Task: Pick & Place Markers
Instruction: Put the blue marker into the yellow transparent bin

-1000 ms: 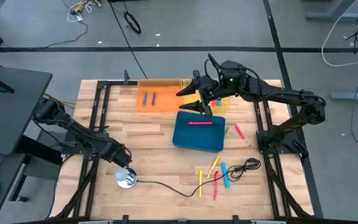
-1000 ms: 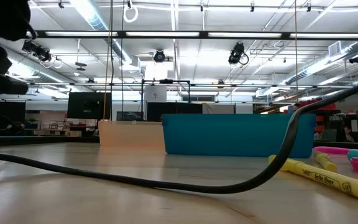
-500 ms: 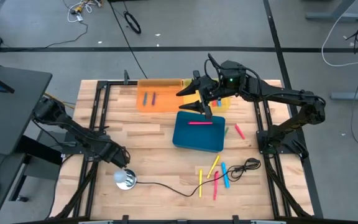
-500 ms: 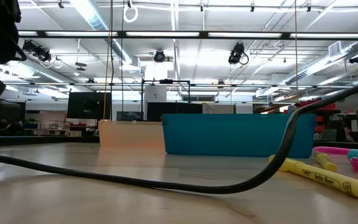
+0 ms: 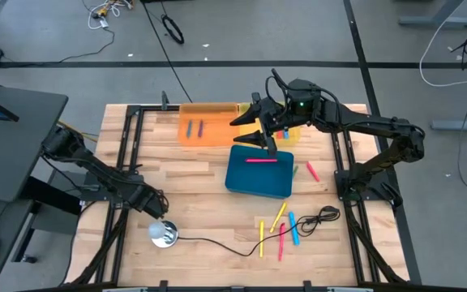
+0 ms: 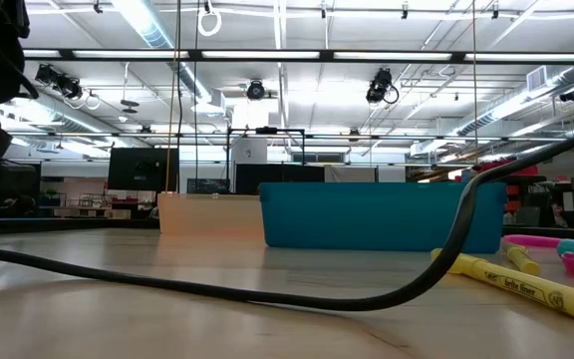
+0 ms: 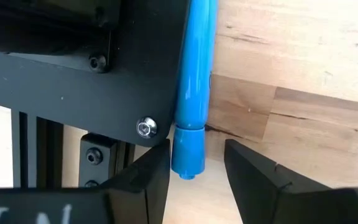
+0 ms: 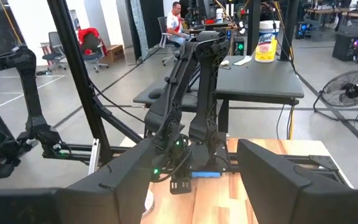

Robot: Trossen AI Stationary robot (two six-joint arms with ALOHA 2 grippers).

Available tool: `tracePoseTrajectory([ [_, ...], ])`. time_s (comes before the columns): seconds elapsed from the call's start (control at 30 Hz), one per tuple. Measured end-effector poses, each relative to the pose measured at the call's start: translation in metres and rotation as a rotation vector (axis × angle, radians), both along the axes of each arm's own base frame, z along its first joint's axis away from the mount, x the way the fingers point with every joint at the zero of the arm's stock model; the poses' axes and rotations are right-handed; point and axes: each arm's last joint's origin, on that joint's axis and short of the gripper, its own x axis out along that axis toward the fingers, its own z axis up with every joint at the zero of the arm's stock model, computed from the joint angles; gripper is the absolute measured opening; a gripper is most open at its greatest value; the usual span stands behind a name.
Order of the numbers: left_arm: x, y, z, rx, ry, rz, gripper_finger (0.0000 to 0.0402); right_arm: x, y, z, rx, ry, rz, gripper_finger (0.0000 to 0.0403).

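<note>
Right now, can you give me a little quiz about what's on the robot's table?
1. True or false: the blue bin holds a pink marker.
2. What sits between the left end effector's open fingers? A) a blue marker B) a yellow marker C) a green marker
3. Fill the gap: the loose markers lie on the table beside a black ____.
Key: 1 true; 2 A; 3 cable.

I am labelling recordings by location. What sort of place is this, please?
Probably a robotics lab or workshop: a bare concrete floor with loose cables, rows of ceiling lights, and desks behind the wooden table.
</note>
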Motion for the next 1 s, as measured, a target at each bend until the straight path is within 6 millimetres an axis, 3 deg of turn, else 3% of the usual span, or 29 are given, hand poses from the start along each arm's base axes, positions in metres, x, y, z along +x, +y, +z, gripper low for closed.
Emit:
tracePoseTrajectory([
  [0.47, 0.0005, -0.0008, -0.0030, 0.027, 0.011, -0.003, 0.0151, 0.0001, 0.0004, 0.0007, 0.007, -0.005, 0.000, 0.0236],
  [0.83, -0.0012, -0.0004, -0.0040, 0.053, 0.015, -0.010, 0.0075, 0.0002, 0.0004, 0.0008, 0.021, -0.003, -0.001, 0.0236],
  [1.0, -0.0020, -0.0019, -0.0041, 0.050, 0.014, -0.037, 0.0074, 0.0002, 0.0004, 0.0008, 0.021, -0.003, -0.001, 0.0236],
])
